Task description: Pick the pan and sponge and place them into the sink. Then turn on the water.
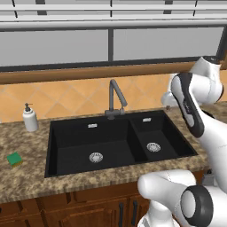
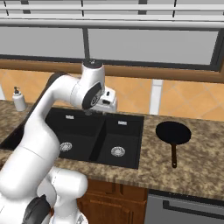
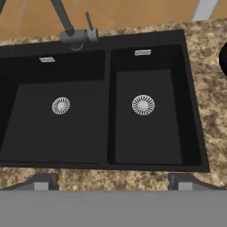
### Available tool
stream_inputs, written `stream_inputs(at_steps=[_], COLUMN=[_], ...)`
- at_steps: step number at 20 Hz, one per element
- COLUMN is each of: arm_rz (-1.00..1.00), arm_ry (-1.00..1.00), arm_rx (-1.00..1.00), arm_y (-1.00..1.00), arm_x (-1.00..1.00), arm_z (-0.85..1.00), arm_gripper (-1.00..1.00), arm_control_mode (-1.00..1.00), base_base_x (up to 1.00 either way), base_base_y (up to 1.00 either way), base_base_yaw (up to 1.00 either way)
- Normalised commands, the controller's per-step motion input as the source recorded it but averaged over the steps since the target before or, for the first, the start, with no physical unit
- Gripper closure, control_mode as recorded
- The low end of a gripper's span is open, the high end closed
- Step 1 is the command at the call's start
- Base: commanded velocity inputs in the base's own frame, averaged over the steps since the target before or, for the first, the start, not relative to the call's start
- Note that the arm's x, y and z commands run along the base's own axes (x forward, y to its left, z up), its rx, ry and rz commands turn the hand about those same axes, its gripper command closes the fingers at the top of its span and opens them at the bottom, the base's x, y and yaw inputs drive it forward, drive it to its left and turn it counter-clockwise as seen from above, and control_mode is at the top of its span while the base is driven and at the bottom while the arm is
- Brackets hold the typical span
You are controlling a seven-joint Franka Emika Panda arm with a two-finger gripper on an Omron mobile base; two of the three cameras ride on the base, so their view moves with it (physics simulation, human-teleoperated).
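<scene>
Granite counter (image 1: 26,181): speckled brown stone, rough-looking, running either side of the basins.
Far left: white soap dispenser bottle (image 1: 29,119) stands upright by the tan tiled wall; small square green sponge with a yellow underlayer (image 1: 14,159) lies flat near the counter's front edge, left of the sink, well apart from the bottle.
Centre: black rectangular double-basin sink (image 1: 91,133), matte, large basin left, smaller one right, a round silver drain in each; both basins hold nothing. Tall dark grey angular gooseneck faucet (image 1: 115,98) rises behind the divider; no stream visible.
Claw: white two-finger gripper (image 3: 112,186) hangs above the sink, looking down near the divider; the dark fingertips (image 3: 41,181) stand far apart, nothing between them.
Right: round shallow matte black frying pan (image 2: 173,133) sits flat on the stone right of the small basin, short dark brown handle pointing toward the counter's front edge.
Key relation: pan lies to the claw's right, sponge far to its left; the pan looks nearer, so likely first.
</scene>
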Motion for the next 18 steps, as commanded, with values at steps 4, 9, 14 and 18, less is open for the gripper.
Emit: stream_inputs(at_steps=[4,9,14,18], arm_rz=[0.0,0.0,0.0,0.0], arm_ry=[0.0,0.01,0.03,0.12], arm_rx=[0.0,-0.01,-0.08,-0.13], arm_y=[-0.91,-0.94,-0.91,-0.79], arm_x=[-0.01,0.0,0.0,0.0], arm_z=[-0.2,-0.16,-0.38,-0.52], arm_gripper=[-1.0,-1.0,-1.0,-1.0], arm_control_mode=[-1.0,-1.0,-1.0,-1.0], base_base_x=[0.0,0.0,0.0,0.0], base_base_y=[0.0,0.0,0.0,0.0], base_base_yaw=[0.0,0.0,0.0,0.0])
